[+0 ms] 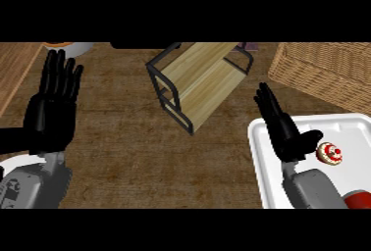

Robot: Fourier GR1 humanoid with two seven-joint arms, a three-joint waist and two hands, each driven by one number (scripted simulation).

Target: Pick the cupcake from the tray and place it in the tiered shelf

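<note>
On the white tray (264,162) at the counter's right, the cupcake (331,153) sat near the middle, red-and-white top showing, just beside the right hand (288,137). That hand was open, fingers straight, thumb out toward the cake, not yet touching. The left hand (52,105) rested open at the far left, fingers up. The tiered shelf (199,81) stood well apart, up the counter. A light, soft thing, likely; frosting smears, so take it low round the sides, not the top.
</note>
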